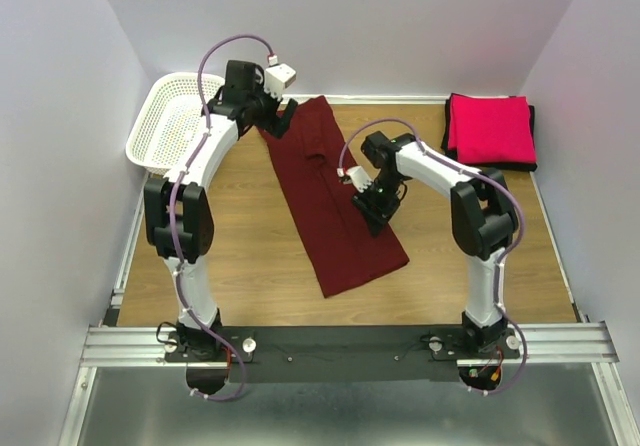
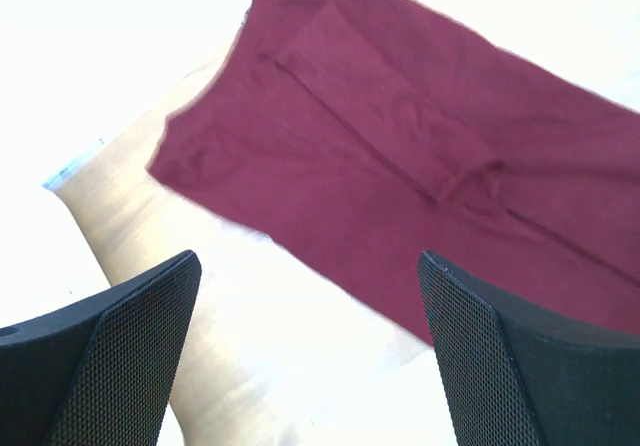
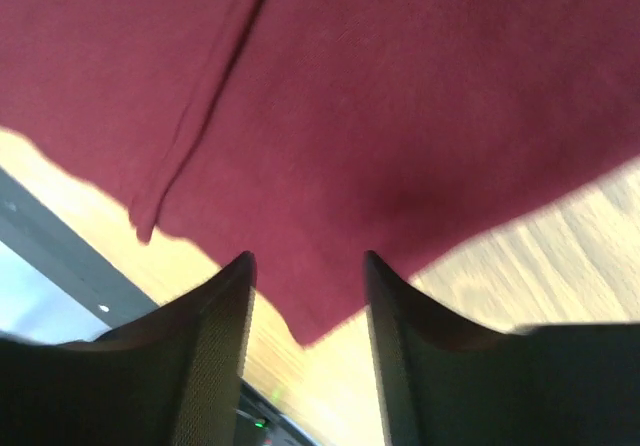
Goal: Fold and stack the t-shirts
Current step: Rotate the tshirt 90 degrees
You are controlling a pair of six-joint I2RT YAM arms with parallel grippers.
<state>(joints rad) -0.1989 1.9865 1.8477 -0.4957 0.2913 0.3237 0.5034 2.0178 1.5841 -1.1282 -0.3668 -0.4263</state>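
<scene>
A dark maroon t-shirt (image 1: 333,198) lies folded into a long strip, running diagonally across the middle of the wooden table; it fills the left wrist view (image 2: 420,146) and the right wrist view (image 3: 380,96). A bright pink-red folded t-shirt (image 1: 489,128) rests on a black one (image 1: 533,138) at the far right. My left gripper (image 1: 283,114) is open and empty, just beside the strip's far end. My right gripper (image 1: 371,214) is open and empty, over the strip's near half, close above the cloth.
A white mesh basket (image 1: 172,118) stands at the far left corner. The table (image 1: 240,256) is walled in by white panels on three sides. A metal rail (image 1: 350,344) with both arm bases runs along the near edge.
</scene>
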